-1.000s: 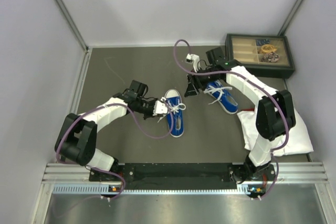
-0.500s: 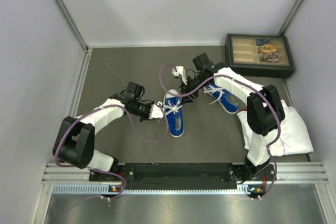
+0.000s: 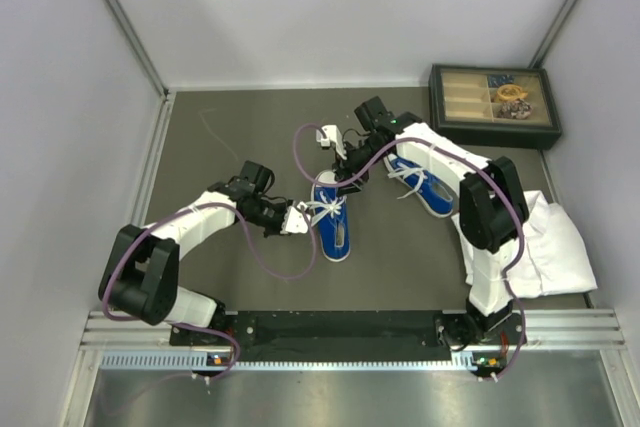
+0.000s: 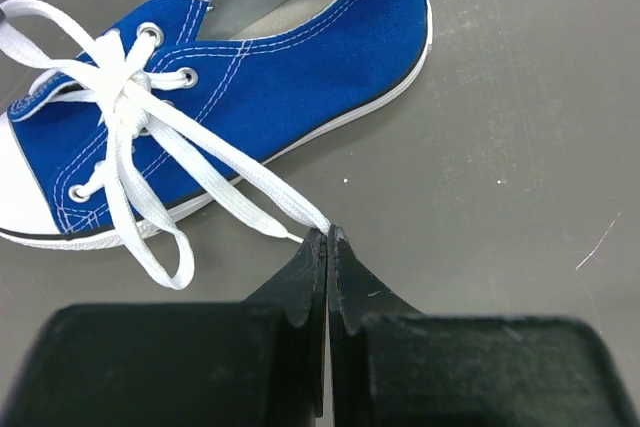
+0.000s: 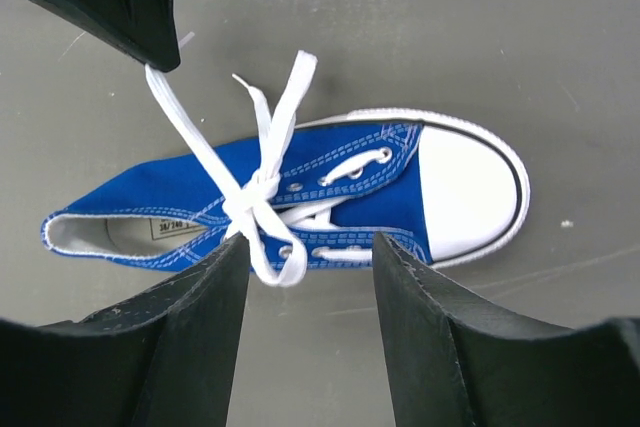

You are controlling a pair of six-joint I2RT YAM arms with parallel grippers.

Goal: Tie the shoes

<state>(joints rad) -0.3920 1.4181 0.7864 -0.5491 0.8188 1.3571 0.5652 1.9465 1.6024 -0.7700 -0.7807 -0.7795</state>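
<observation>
One blue sneaker [image 3: 333, 223] lies mid-table with its white toe cap pointing away from me. Its white laces [image 4: 150, 137] are crossed in a knot over the eyelets. My left gripper [image 3: 298, 216] sits just left of this shoe, shut on one lace end [image 4: 300, 212], which runs taut from the knot to the fingertips [image 4: 327, 237]. My right gripper [image 3: 339, 171] hovers open above the toe end of the same shoe [image 5: 300, 202], with a short lace loop [image 5: 280, 262] between its fingers [image 5: 195, 317]. The second sneaker [image 3: 421, 185] lies to the right, under the right arm.
A dark compartment tray [image 3: 494, 105] with small items stands at the back right. A white cloth [image 3: 550, 247] lies at the right edge, under the right arm. Grey walls close in the left, back and right sides. Purple cables loop off both arms.
My right gripper has swung left, from between the two sneakers to above the first one. My left gripper has drawn slightly left and nearer, pulling its lace taut.
</observation>
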